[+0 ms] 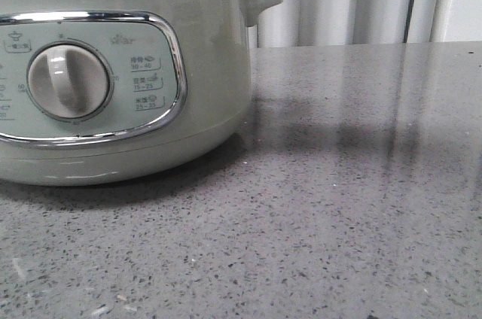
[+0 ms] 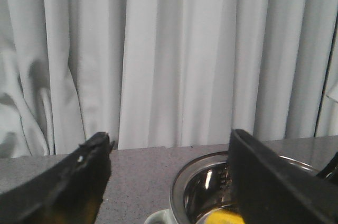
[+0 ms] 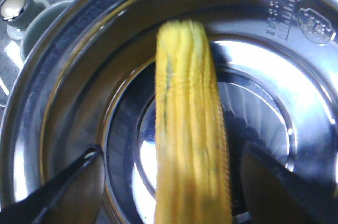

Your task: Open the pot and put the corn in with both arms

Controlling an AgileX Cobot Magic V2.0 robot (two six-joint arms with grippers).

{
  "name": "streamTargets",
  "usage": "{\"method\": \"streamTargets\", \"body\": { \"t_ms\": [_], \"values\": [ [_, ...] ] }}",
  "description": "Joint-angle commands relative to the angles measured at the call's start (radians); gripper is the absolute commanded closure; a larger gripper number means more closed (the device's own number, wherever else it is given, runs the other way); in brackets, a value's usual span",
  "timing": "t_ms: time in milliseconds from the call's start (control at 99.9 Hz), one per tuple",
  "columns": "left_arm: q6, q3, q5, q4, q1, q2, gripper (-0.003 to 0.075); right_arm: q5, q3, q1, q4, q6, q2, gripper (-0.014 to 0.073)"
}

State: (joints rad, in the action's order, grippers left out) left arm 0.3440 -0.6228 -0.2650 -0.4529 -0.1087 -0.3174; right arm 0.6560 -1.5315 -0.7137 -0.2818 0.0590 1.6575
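The corn [image 3: 190,129] lies inside the pot [image 3: 79,65], directly below the right hand [image 3: 169,192] and between its two spread fingers [image 3: 63,192]. The cob looks blurred, and neither finger seems to touch it, so the right hand reads as released, with the cob either dropping or just landed on the steel bottom. The glass lid [image 3: 31,2] is off and sits beyond the pot's rim, away from the right hand, apparently on the worktop [image 1: 339,221].

The left hand [image 2: 169,182] is also spread wide with nothing between its fingers; the open pot [image 2: 200,187] and a patch of yellow corn [image 2: 224,217] show just below and to one side of it. Whether this hand is near the lid cannot be told from these views.

The main risk, as I judge it, lies with the right hand's fingers, which hang within the rim's circle. If the arm pulls sideways before rising, a finger could catch the steel rim and jolt or shift the pot. The cob could also bounce or roll against the curved wall and end up leaning on a finger, so that a retreat drags it upward.

The lid is a second concern: it sits close to the pot, and a careless sweep of either arm could knock it along the worktop.
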Motion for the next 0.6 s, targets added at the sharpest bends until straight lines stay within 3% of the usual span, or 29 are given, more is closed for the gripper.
{"method": "streamTargets", "body": {
  "t_ms": [0, 140, 220, 430, 590],
  "values": [
    [-0.005, -0.033, 0.046, -0.009, -0.009, -0.010, 0.0304, -0.032, -0.032, 0.001, 0.016, 0.012, -0.083, 0.0094],
    [-0.005, -0.033, 0.019, -0.009, -0.009, -0.010, 0.0428, 0.005, -0.032, 0.001, 0.068, 0.012, -0.155, 0.0100],
    [-0.005, -0.033, 0.003, -0.009, -0.009, -0.010, 0.0514, 0.035, -0.032, 0.001, 0.087, 0.012, -0.211, 0.0148],
    [-0.005, -0.033, -0.031, -0.009, -0.009, -0.010, 0.0651, 0.064, 0.038, 0.001, 0.142, 0.012, -0.402, 0.0337],
    [-0.005, -0.033, -0.136, -0.009, -0.009, -0.007, 0.0742, -0.005, 0.209, 0.001, 0.222, 0.012, -0.610, 0.0568]
  ]
}}
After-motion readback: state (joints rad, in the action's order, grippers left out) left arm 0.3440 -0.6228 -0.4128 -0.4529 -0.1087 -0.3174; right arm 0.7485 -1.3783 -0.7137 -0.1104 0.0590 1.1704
